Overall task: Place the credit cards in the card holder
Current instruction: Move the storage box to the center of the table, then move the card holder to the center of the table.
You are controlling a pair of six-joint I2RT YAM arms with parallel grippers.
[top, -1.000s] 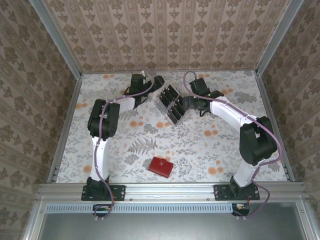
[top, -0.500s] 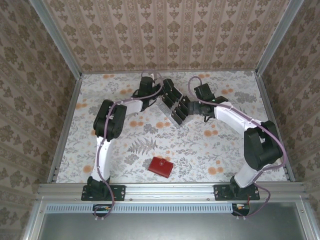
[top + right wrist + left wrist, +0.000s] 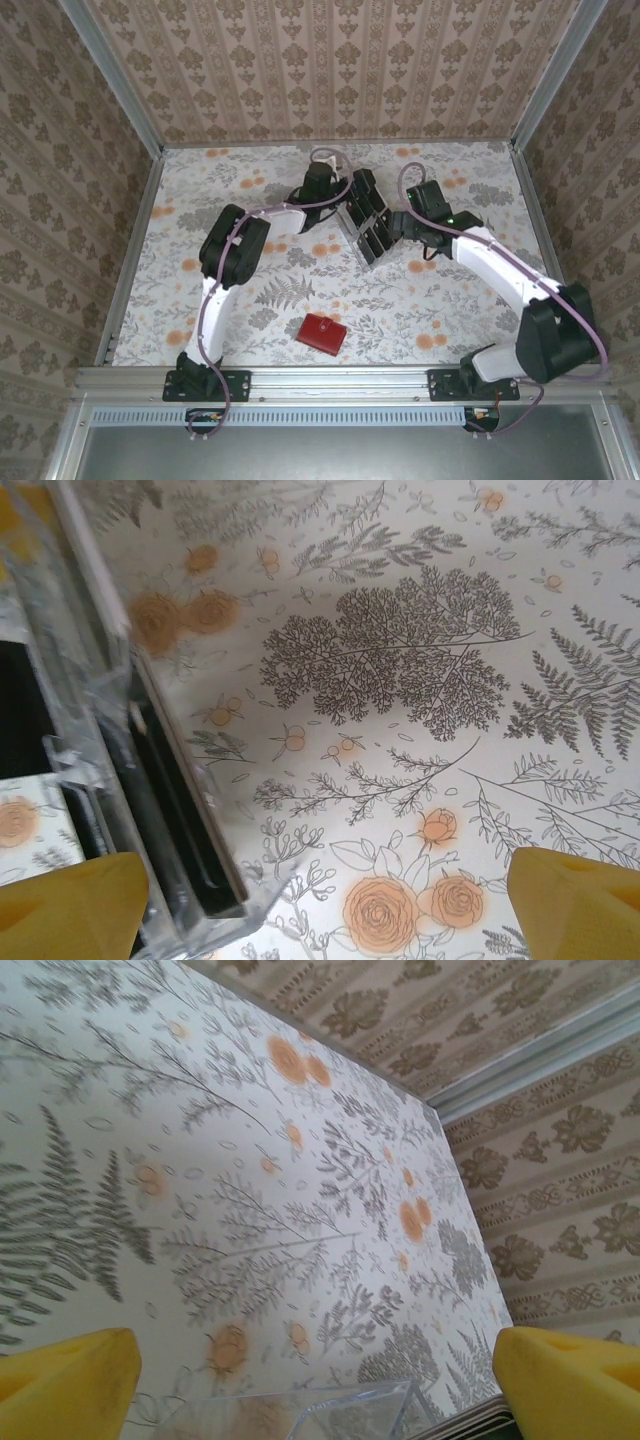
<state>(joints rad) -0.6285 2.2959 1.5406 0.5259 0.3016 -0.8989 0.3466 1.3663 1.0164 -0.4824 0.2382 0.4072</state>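
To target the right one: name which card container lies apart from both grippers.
The red card holder, lying flat near the front rail; the clear rack stands between the left gripper and the right gripper.

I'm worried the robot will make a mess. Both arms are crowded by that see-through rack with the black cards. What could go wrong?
The open left pincer and right pincer crowd the clear rack, so they might bump each other or tip it, spilling the credit cards. The cards are thin and packed close, so a pincer could slip or grab two. The red wallet lies far off, so a carried card might drop.
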